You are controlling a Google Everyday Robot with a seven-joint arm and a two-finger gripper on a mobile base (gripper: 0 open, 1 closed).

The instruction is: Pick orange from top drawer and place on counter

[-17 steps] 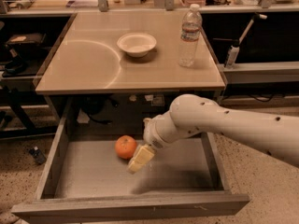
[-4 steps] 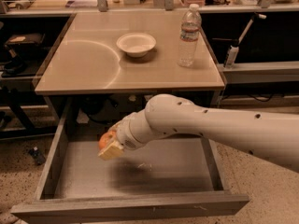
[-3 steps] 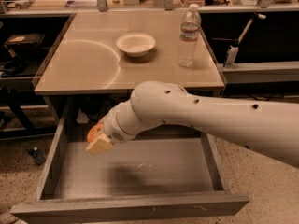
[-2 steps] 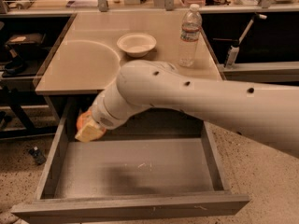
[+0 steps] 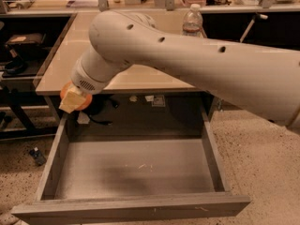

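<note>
1. The two-finger gripper (image 5: 72, 99) with yellowish foam pads hangs at the front-left edge of the square glossy beige counter (image 5: 58, 64). Its fingers are clamped on the small round orange (image 5: 64, 90).
2. The orange is held over the left rear corner of the wide grey wooden top drawer (image 5: 136, 168), which stands pulled out.
3. The thick white arm (image 5: 187, 55) crosses the counter.
4. A clear plastic bottle (image 5: 192, 22) stands behind it.

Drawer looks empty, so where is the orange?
Left of the camera view: the orange is held in the gripper at the front-left edge of the counter, above the top drawer.
</note>
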